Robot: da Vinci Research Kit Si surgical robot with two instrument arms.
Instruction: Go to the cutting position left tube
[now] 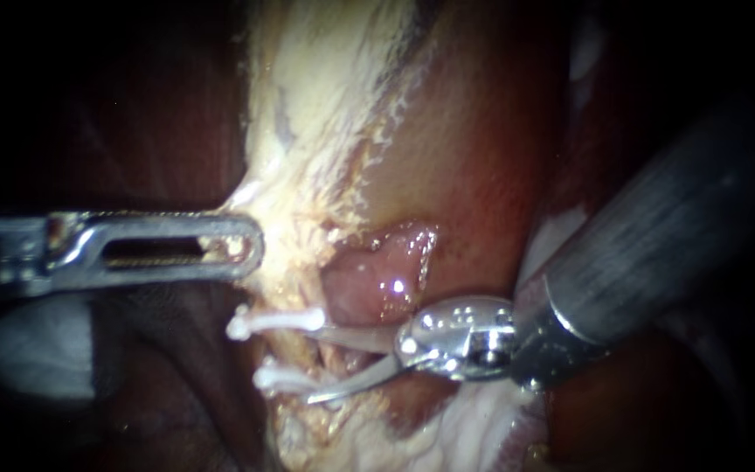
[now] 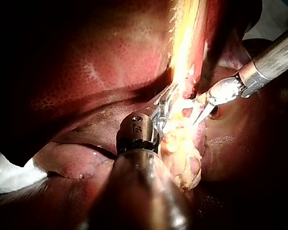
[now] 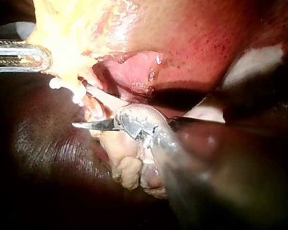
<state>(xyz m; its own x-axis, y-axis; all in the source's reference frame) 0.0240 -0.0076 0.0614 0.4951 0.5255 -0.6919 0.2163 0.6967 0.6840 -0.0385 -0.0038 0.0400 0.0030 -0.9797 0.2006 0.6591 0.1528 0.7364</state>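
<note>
Pincer of the silver right instrument (image 1: 318, 364) is spread, its blades either side of the pale clipped tube (image 1: 297, 351) between white clips (image 1: 273, 322). The approach looks nearly done; fine alignment remains. Left pincer (image 1: 251, 248) pinches yellow fatty tissue (image 1: 308, 131).

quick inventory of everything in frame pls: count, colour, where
liver: one, dark red, behind and right of the pale strip.
pale fatty tissue: one strip, yellow-white, running down the middle of the endoscope view.
pink fold: one, glossy pink, against the strip, just above the right instrument's wrist.
clips: two, white, one above the other at the strip's edge, below the left instrument's tip.
pale patch: one, greyish white, under the left instrument's shaft; too dim to identify.
left instrument: one, silver, slotted tip at the strip's left edge.
right instrument: one, dark shaft with a silver wrist, thin blades open, reaching to the clips.
</note>
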